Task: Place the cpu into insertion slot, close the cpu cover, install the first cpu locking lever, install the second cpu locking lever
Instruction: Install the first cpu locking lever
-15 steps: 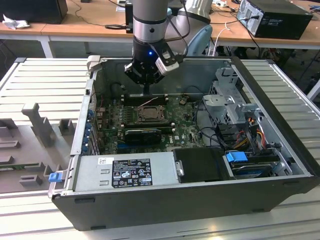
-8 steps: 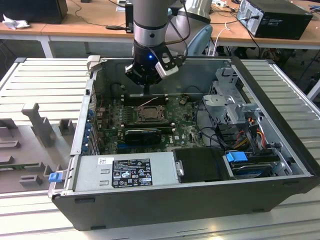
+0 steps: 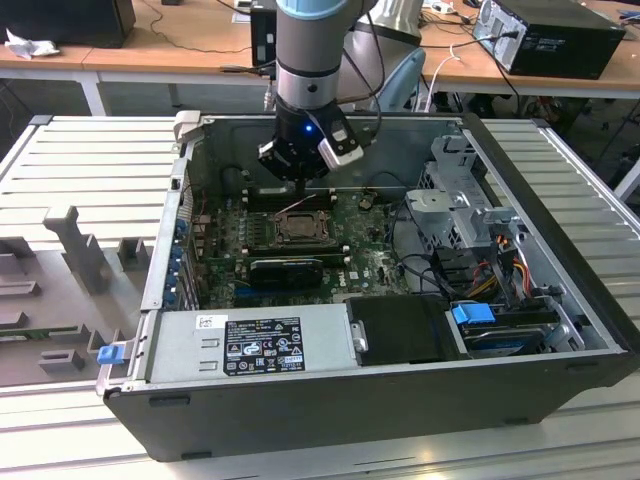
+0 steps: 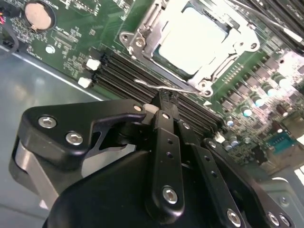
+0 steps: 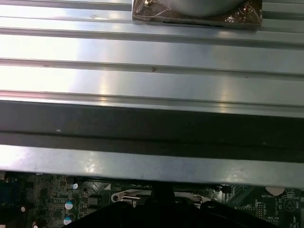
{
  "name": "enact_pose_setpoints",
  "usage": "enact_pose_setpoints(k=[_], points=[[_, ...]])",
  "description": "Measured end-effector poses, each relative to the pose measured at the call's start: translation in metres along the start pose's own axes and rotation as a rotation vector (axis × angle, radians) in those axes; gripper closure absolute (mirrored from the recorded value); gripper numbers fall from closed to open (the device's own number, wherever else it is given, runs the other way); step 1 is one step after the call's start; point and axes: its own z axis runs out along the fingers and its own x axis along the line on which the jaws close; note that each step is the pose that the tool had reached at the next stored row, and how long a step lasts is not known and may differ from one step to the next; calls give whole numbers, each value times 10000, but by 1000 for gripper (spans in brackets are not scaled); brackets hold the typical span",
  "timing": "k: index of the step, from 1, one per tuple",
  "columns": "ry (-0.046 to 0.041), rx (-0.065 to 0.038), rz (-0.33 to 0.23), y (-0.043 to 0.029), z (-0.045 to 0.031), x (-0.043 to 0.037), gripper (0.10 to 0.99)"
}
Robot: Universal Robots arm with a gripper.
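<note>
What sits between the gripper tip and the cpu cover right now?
In the second wrist view, a thin wire lever and black memory slots lie between the gripper and cpu cover.

Nothing can be read outright. A black label (image 3: pixel 263 345) with white print and small marks is stuck on the power supply (image 3: pixel 325 335), and a small white sticker (image 3: pixel 206 322) is set just beside it. White silkscreen is seen on the green circuit board (image 4: pixel 71 52), too fine to be made out. The cpu (image 4: pixel 190 40) face is washed out by glare.
</note>
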Motion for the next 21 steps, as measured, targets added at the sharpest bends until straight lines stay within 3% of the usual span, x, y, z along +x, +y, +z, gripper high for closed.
enact_pose_setpoints(k=[8, 13, 18, 21], points=[[3, 64, -8, -15, 134, -129, 980], [-19, 211, -11, -20, 170, -156, 980], [-17, 242, -10, -18, 216, -174, 980], [-14, 312, -10, -11, 244, -183, 980]])
